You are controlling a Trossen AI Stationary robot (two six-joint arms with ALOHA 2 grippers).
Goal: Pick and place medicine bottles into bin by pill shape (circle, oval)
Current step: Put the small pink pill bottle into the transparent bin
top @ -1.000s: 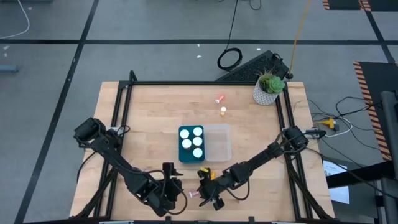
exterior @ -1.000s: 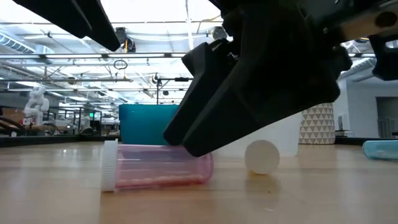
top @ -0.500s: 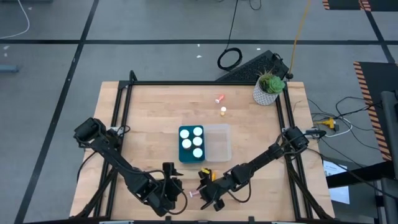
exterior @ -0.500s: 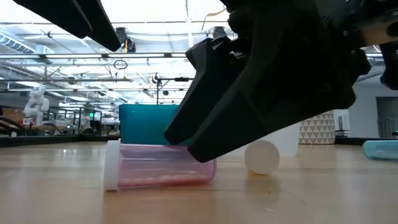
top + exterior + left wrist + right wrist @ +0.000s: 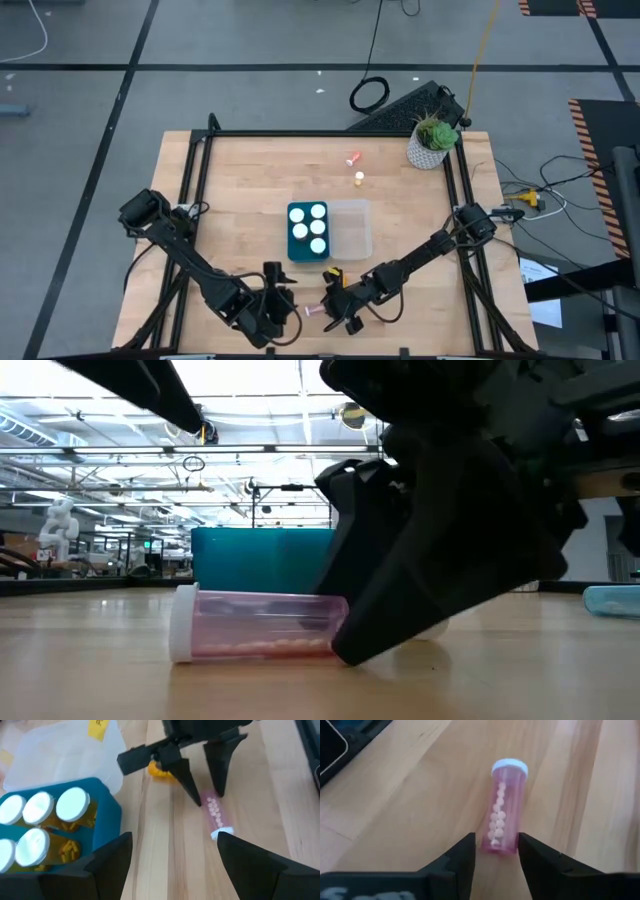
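Five capped bottles (image 5: 308, 228) stand in the teal bin (image 5: 296, 245); the clear bin (image 5: 357, 230) looks empty. At the counter's near edge the right gripper (image 5: 496, 851), open, straddles a lying pink bottle (image 5: 502, 815); the left gripper (image 5: 170, 851) waits open beside it, and two bottles (image 5: 355, 168) remain near the far edge.

Five white-capped bottles (image 5: 307, 229) stand in one teal plastic bin (image 5: 294, 250). One clear plastic bin (image 5: 353, 232) sits beside it. One pink pill bottle (image 5: 255, 637) lies on its side. Two more small bottles (image 5: 353, 158) lie farther off, near one potted plant (image 5: 432, 141). Two dark robot arms (image 5: 195, 265) reach in.
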